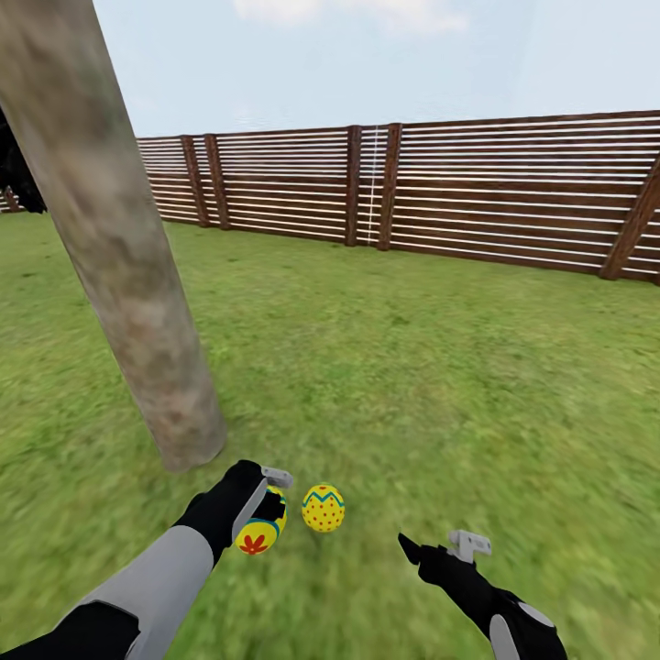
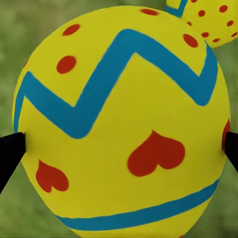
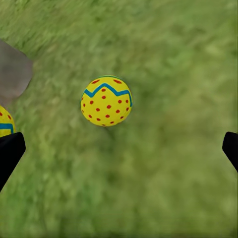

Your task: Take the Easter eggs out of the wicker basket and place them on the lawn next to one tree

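Left gripper (image 1: pixel 266 500) pinches the yellow heart-marked egg (image 1: pixel 259 533) low beside the grey-beige trunk (image 1: pixel 137 302); right gripper (image 1: pixel 438 547) spread, empty. Risk: released egg rolls, nudging the dotted yellow egg (image 1: pixel 324 508) on the grass (image 1: pixel 440 367).

Two yellow eggs against mottled green grass (image 1: pixel 440 367) — one egg (image 1: pixel 324 509) with a blue-green zigzag and small red dots, the other egg (image 2: pixel 124 134) with blue bands and red hearts. Behind — a grey-beige mottled trunk (image 1: pixel 128 275) and brown slatted fence (image 1: pixel 513 192).
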You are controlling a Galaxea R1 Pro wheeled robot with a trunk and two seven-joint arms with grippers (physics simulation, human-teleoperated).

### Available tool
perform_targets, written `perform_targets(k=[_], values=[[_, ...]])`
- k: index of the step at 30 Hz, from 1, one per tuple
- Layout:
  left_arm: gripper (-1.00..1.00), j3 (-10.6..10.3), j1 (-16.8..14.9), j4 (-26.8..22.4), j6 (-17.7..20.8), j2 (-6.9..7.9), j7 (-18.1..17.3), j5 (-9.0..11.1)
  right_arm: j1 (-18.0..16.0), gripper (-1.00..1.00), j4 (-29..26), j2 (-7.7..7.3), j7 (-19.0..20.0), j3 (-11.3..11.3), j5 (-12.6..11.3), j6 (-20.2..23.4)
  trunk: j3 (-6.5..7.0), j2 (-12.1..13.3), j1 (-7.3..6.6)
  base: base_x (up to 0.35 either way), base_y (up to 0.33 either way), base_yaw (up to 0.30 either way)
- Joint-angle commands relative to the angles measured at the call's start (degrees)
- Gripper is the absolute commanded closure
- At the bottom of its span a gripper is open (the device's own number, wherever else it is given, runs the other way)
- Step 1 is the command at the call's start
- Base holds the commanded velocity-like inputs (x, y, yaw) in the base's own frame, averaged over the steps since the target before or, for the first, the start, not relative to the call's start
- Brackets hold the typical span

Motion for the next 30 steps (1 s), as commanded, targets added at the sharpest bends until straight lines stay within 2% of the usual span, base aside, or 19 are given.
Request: perform_targets(k=[1, 9, 22, 30], values=[[1.0, -0.29, -0.02, -0.06, 0.22, 0.04, 0.45, 0.53, -0.03, -1.0, -0.06, 0.06, 0.22, -0.18, -0.31, 0.44, -0.12, -0.02, -0.01, 0.0, 0.0, 0.0], [1.0, -0.25, -0.04, -0.09, 0.29, 0.04, 0.45, 0.56, -0.03, -1.0, -0.06, 0.06, 0.22, -0.18, -0.31, 0.46, -0.63, -0.02, -0.01, 0.034, 0.0, 0.0], [1.0, -0.2, -0.05, -0.06, 0.24, 0.04, 0.45, 0.61, -0.03, -1.0, -0.04, 0.06, 0.22, -0.18, -0.31, 0.39, -1.47, -0.02, -0.01, 0.296, 0.004, 0.0], [1.0, -0.2, -0.03, -0.06, 0.28, 0.04, 0.45, 0.62, -0.03, -1.0, -0.06, 0.06, 0.24, -0.18, -0.31, 0.39, -1.98, -0.02, -0.01, 0.143, 0.076, 0.0]])
